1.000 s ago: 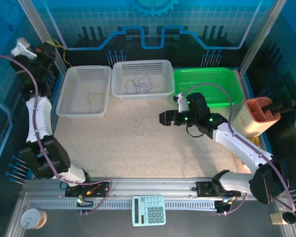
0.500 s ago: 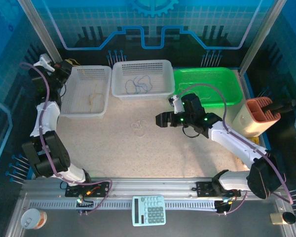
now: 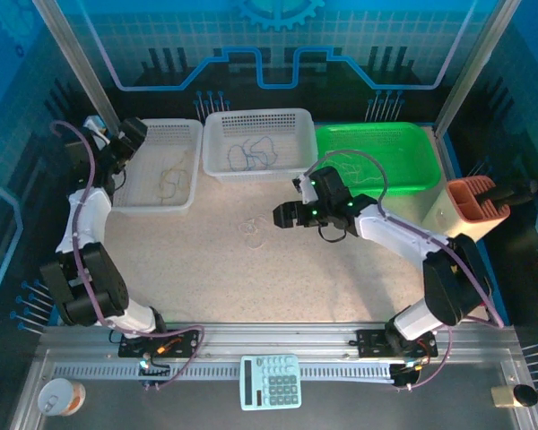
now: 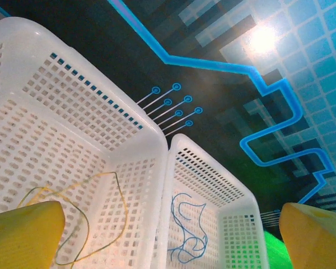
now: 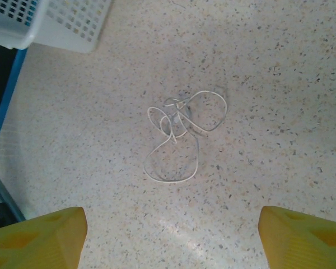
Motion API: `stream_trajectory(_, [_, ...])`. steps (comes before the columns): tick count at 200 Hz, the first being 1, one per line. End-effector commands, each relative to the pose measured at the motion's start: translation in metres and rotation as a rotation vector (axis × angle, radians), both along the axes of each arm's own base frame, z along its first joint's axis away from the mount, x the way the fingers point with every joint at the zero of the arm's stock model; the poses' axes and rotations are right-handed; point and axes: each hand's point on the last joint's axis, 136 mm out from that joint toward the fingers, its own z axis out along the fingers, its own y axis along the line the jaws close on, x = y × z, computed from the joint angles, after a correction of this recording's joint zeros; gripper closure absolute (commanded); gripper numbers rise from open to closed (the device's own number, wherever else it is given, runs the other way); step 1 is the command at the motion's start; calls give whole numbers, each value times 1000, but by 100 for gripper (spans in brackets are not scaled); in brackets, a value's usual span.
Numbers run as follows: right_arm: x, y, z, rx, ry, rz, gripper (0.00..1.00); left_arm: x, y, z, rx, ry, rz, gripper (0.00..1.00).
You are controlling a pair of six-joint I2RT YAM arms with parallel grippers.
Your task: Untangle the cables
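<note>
Left arm: it rises from its base at the near left edge of the table (image 3: 251,287), folds at the elbow, then climbs along the left side to the far corner, with the wrist bent in toward the baskets.
Left hand (image 3: 128,136): it hangs over the far left rim of the left white basket (image 3: 148,207), tilted so it faces across the baskets to the back wall. Its 2 yellow fingers (image 4: 22,235) are spread wide, with nothing between them.
Right arm: from its base at the near right edge it goes up to a bent elbow, and the forearm stretches leftward, low over the middle of the table.
Right hand (image 3: 278,216): it points left and down at the table top. The fingers are spread wide apart and grip nothing.
White cable (image 5: 176,140): a small knot of 3 or so loops lying flat on the bare table, just ahead of the right hand and apart from both fingers.
Yellow cable (image 4: 84,224): it lies loose on the floor of the left white basket, below the left hand.
Blue cable (image 3: 251,152): it is curled in the middle white basket (image 3: 255,173), which sits beside the left one.
Green basket (image 3: 377,143): it stands to the right of the 2 white baskets, behind the right forearm.
</note>
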Motion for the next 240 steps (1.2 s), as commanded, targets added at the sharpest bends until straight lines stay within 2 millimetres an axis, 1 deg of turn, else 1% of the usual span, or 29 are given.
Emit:
stream_trajectory(1, [8, 13, -4, -12, -15, 14, 20, -16, -21, 61, 35, -99, -53, 1])
stream_trajectory(13, [11, 17, -13, -26, -4, 22, 21, -23, -35, 69, 9, -106, -89, 1])
stream_trajectory(21, [13, 20, -19, -39, 3, 35, 23, -29, -47, 72, -5, -107, -118, 1])
stream_trajectory(37, [16, 26, -30, -69, 10, 62, 26, -42, -72, 70, -31, -99, -172, 1])
stream_trajectory(67, [23, 34, -48, -124, 18, 108, 31, -70, -118, 52, -80, -73, -259, 1])
stream_trajectory(90, [28, 44, -60, -145, 32, 134, 35, -89, -142, 33, -121, -57, -296, 1])
stream_trajectory(100, [30, 48, -65, -154, 38, 143, 37, -96, -147, 26, -134, -47, -298, 1])
stream_trajectory(122, [33, 53, -76, -175, 51, 156, 41, -109, -151, 21, -155, -44, -298, 1])
stream_trajectory(143, [36, 55, -86, -191, 64, 161, 44, -117, -152, 21, -156, -44, -302, 1])
stream_trajectory(164, [40, 55, -96, -214, 69, 164, 49, -121, -156, 22, -167, -39, -318, 1])
stream_trajectory(188, [45, 59, -101, -221, 71, 169, 59, -124, -157, 20, -182, -29, -320, 1])
stream_trajectory(196, [47, 60, -101, -219, 70, 173, 66, -125, -157, 18, -186, -22, -318, 1])
stream_trajectory(198, [47, 60, -101, -218, 72, 173, 69, -125, -157, 17, -187, -21, -318, 1])
stream_trajectory(209, [47, 62, -98, -215, 66, 181, 84, -126, -158, 14, -185, -14, -320, 1])
stream_trajectory(221, [47, 61, -89, -211, 45, 184, 100, -127, -158, 10, -181, 0, -321, 1])
stream_trajectory(233, [46, 58, -75, -207, 16, 180, 100, -128, -158, 5, -183, 12, -320, 1])
stream_trajectory(240, [45, 56, -63, -198, -9, 175, 100, -129, -158, 2, -189, 20, -318, 1])
